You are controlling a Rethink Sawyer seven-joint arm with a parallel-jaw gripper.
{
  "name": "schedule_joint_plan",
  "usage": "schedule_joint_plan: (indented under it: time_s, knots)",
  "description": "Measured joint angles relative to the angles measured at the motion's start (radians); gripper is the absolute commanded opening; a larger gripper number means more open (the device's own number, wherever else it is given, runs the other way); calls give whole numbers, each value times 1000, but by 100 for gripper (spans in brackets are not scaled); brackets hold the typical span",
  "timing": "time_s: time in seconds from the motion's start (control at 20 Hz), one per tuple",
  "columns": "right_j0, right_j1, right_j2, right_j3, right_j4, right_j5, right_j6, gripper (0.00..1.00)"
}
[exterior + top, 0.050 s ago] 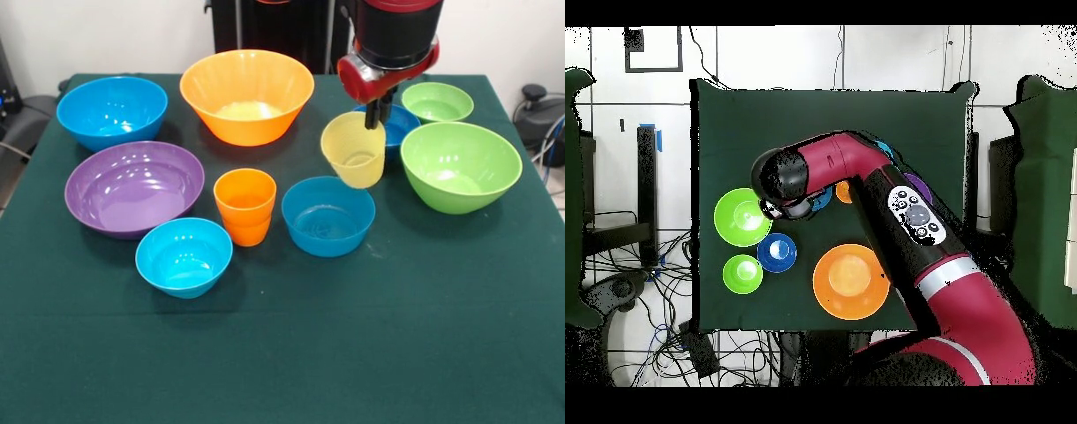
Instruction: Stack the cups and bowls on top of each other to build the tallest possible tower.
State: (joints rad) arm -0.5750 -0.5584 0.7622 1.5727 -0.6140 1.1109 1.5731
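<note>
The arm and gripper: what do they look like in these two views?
The arm is glossy red with black joint sections, a grey band near its base and an oval white button panel on top. The gripper has slim dark fingers under a rounded red and black wrist housing.

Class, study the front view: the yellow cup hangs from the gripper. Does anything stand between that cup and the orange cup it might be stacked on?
A light blue bowl does. The gripper holds the yellow cup by its rim, tilted, above the table. The orange cup stands upright and uncovered to its left. The light blue bowl sits just below the yellow cup, but is low.
</note>
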Motion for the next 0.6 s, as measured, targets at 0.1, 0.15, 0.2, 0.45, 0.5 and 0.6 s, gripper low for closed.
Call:
schedule_joint_plan:
  time_s: [0.1, 0.15, 0.2, 0.45, 0.5, 0.6]
  knots:
    - [-3, 0, 0, -5, 0, 9, 0, 0]
    - [-4, 0, 0, -7, 0, 14, 0, 0]
    - [-5, 0, 0, -11, 0, 22, 0, 0]
    - [-5, 2, 0, -38, 0, 60, 0, 0]
    - [-5, 5, 0, -47, 0, 68, 0, 0]
    - [-4, 12, 1, -66, 0, 81, 0, 0]
